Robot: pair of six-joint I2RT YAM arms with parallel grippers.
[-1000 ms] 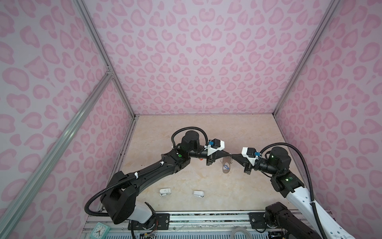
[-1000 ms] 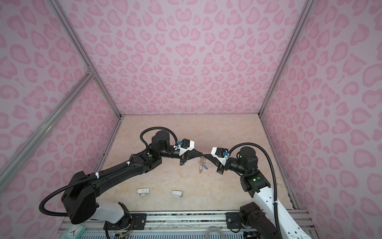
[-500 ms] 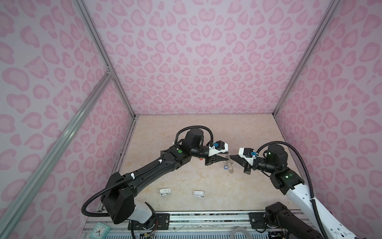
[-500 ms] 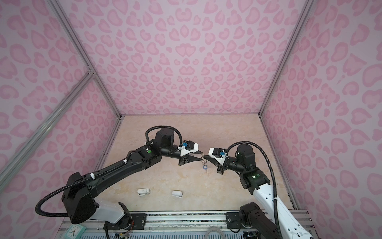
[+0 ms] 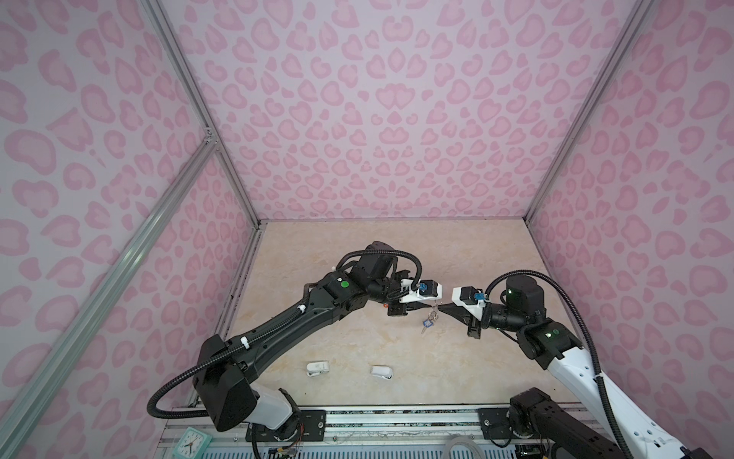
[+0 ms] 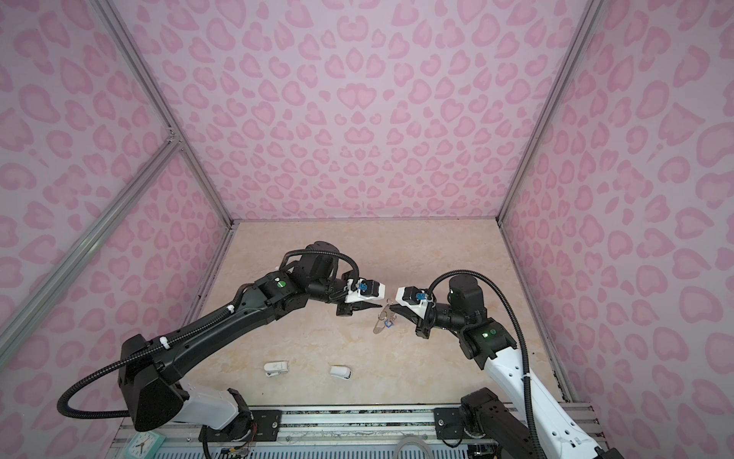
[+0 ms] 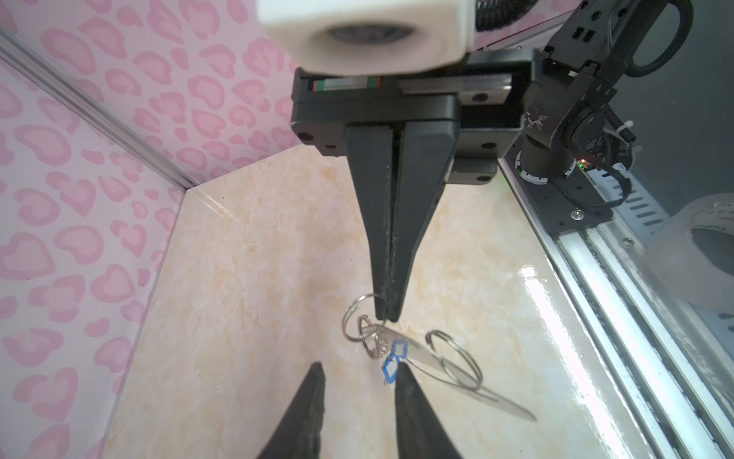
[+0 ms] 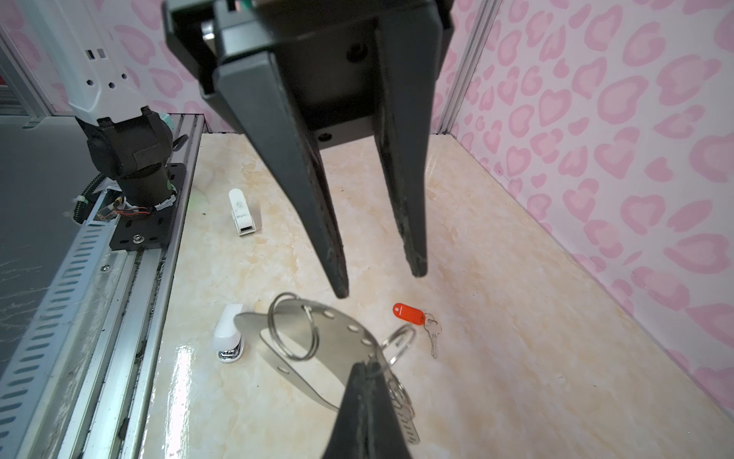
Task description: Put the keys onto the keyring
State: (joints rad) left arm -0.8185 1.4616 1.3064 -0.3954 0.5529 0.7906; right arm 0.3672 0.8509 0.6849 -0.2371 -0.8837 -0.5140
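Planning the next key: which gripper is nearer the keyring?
Right. The right gripper is shut on the keyring; the left gripper is open, close beside it with its fingertips pointing at it.

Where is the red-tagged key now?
In a top view the red-tagged key lies on the table, tucked under the left gripper, apart from the keyring held by the right gripper.

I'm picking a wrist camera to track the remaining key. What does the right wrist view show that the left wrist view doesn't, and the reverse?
Only the right wrist view shows the red-tagged key lying on the table, and two white plastic objects nearer the rail.
Only the left wrist view shows the blue tag and a roll of tape beyond the rail.
Both show the keyring pinched in the shut right gripper, facing the open left gripper, above the marbled table.
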